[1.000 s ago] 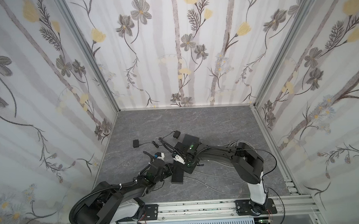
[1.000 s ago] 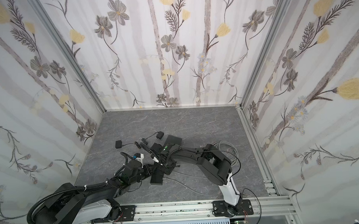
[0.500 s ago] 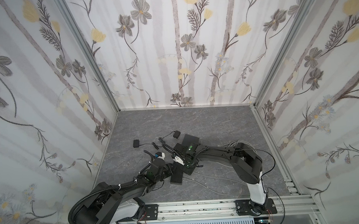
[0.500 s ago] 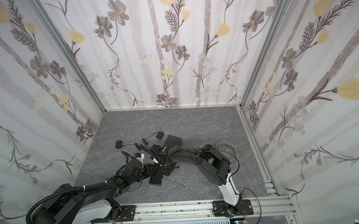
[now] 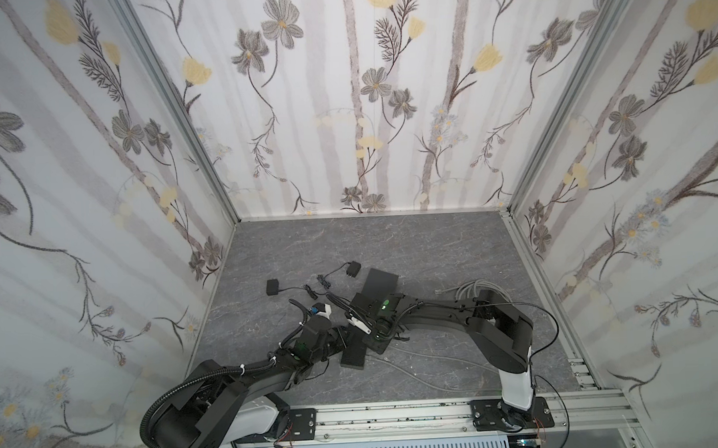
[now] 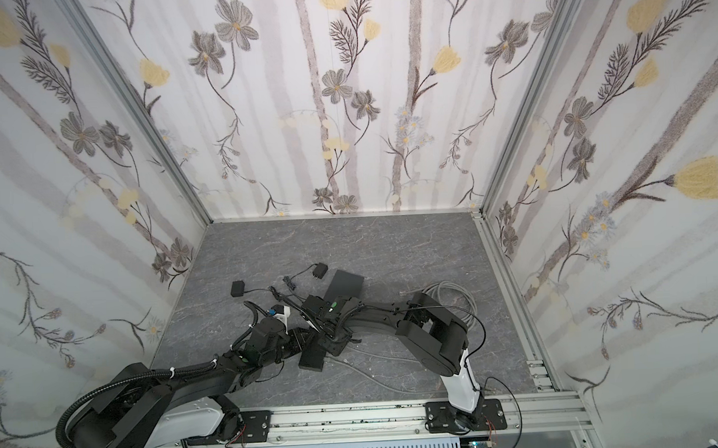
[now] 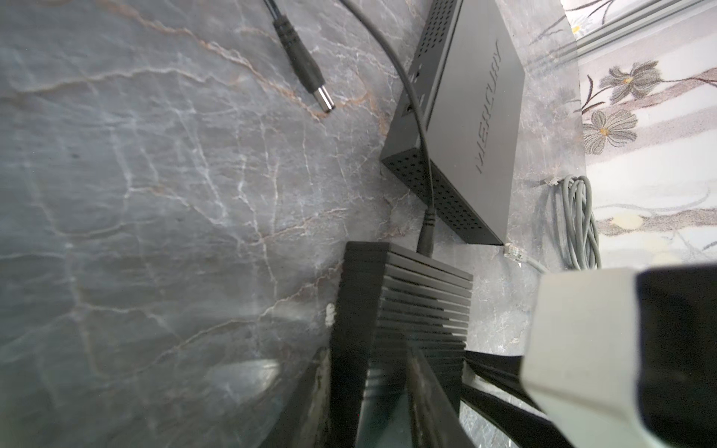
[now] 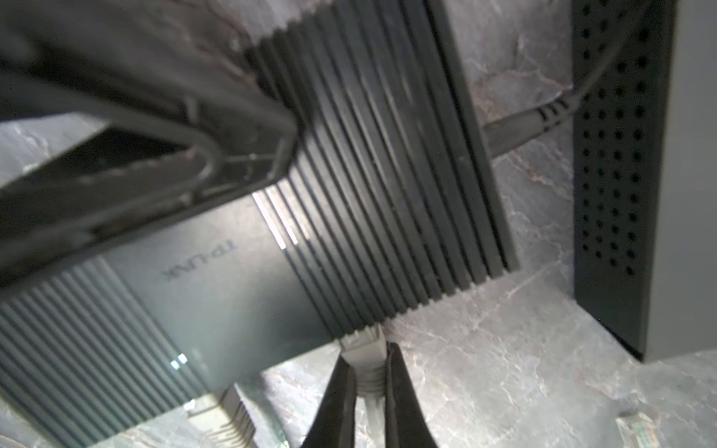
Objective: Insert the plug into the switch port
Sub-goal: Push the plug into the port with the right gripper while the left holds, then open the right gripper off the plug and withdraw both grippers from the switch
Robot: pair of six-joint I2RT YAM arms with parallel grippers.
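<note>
Two thin right jaws are pressed onto a grey plug (image 8: 364, 343), whose tip is set against the ribbed edge of the black switch (image 8: 232, 279); how deep it is seated cannot be told. The switch is found on the grey desk (image 8: 504, 349), near the front middle, pinched by the left jaws, with one finger (image 8: 155, 155) laid across its top.

Back floor (image 5: 391, 240) open; grey box (image 7: 485, 116) seemingly crowds the switch (image 7: 419, 294).
</note>
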